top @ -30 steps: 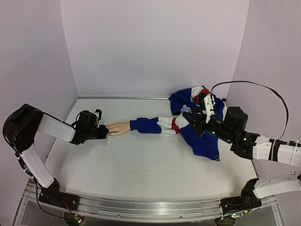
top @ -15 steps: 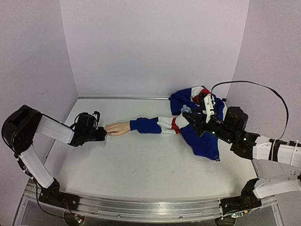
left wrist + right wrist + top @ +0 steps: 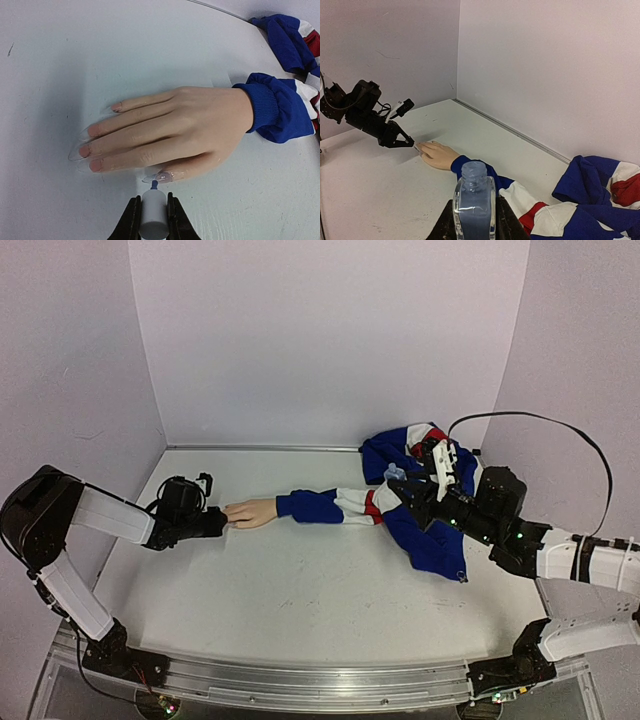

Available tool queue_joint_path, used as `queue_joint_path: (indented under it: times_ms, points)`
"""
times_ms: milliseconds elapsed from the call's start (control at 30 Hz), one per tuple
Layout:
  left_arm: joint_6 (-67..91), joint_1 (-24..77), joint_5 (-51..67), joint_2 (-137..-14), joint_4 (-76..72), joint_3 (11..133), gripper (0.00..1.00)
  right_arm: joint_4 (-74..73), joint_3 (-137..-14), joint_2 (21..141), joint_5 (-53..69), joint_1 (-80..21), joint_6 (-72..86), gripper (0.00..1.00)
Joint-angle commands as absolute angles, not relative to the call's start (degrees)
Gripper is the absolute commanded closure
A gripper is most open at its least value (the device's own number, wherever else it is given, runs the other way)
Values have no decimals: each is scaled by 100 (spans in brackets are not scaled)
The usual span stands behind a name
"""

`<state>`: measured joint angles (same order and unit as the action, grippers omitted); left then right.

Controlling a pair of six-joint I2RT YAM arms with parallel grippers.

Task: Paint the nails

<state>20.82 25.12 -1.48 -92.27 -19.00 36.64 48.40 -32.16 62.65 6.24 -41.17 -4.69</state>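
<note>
The pale mannequin hand point(image 3: 185, 122) lies palm down on the table, its blue cuff point(image 3: 267, 107) to the right. Its fingers end in long clear tips, and the finger nails point(image 3: 93, 131) are pinkish. The thumb nail point(image 3: 165, 176) looks glossy and faintly tinted. My left gripper point(image 3: 152, 220) is shut on a white brush cap point(image 3: 153, 212), whose blue brush tip point(image 3: 154, 184) sits right at the thumb nail. In the top view the left gripper point(image 3: 212, 523) is just left of the hand point(image 3: 252, 512). My right gripper point(image 3: 474, 220) is shut on an open clear bottle point(image 3: 474, 202) of blue polish, held upright above the sleeve.
A blue, white and red jacket point(image 3: 425, 530) lies bunched at the back right, its sleeve point(image 3: 335, 505) running left to the hand. The right arm point(image 3: 500, 510) hovers over the jacket. White walls enclose the table on the left, back and right.
My left gripper has drawn back slightly to the left from the fingertips. The right arm and the bottle have not moved.
</note>
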Motion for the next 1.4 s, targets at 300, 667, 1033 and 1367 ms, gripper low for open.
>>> queue_joint_path:
  times_ms: [300,667,1033,1367]
  points:
    - [2004,2524,155,-9438,-2039,3998,100,5300,-3310,6196,659,-4094,-438,100]
    - [1969,2522,54,-9475,-2039,4066,100,5300,-3305,6203,650,-4095,-441,100]
    - [1995,2524,-242,-9534,-2030,3993,100,5304,-3315,6206,660,-4091,-442,100]
    - [2080,2522,-561,-9482,-1980,3955,100,5300,-3305,6205,655,-4098,-439,100]
